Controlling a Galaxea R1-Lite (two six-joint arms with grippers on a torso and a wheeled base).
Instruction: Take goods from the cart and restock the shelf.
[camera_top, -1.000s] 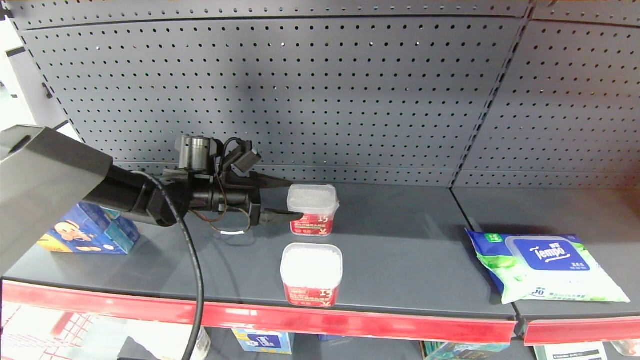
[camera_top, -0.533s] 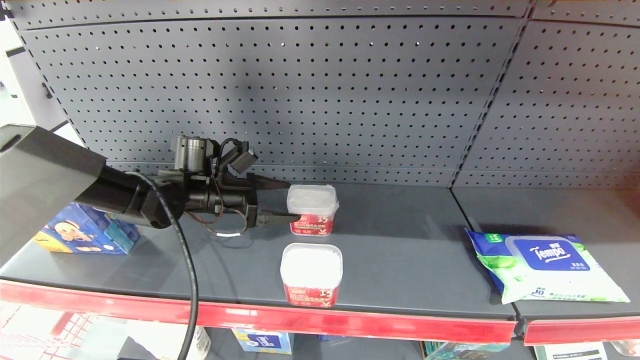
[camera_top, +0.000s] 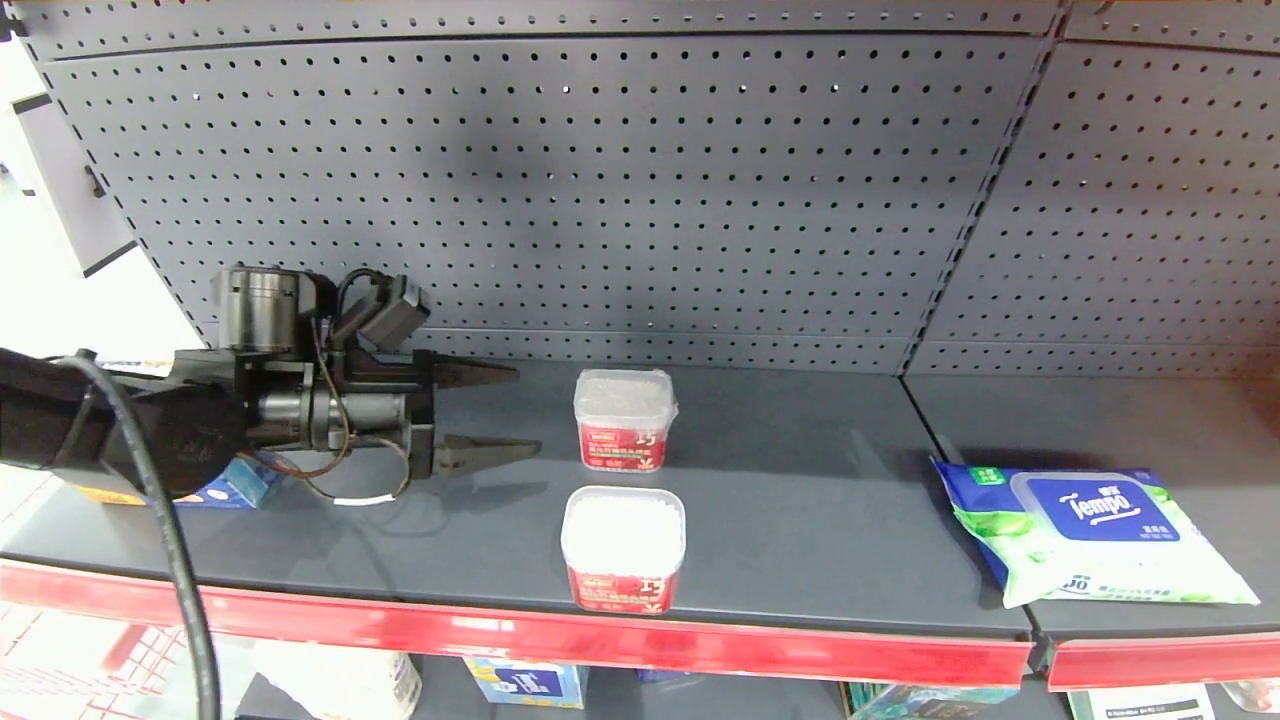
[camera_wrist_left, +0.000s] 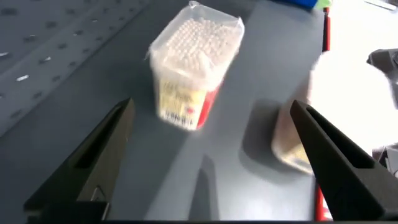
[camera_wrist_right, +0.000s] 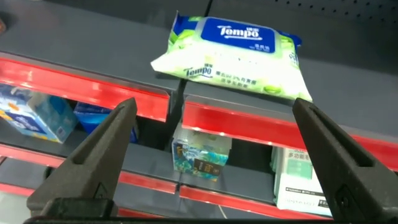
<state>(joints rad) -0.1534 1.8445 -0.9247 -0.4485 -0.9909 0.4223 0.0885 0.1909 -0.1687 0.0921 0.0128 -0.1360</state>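
Head view, we are holding left gripper (camera_top: 529, 409) jaws apart, rear swab box (camera_top: 624, 420) just beyond them, right gripper (camera_wrist_right: 214, 104) gaping.

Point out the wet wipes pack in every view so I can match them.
Head view: the wet wipes pack lies flat at the right of the shelf, near its front edge.
Left wrist view: probably the blue-green sliver far beyond the rear swab box; too little shows to be sure.
Right wrist view: the pack lies just behind the shelf's front.
Shared landmark: the red shelf edge strip.
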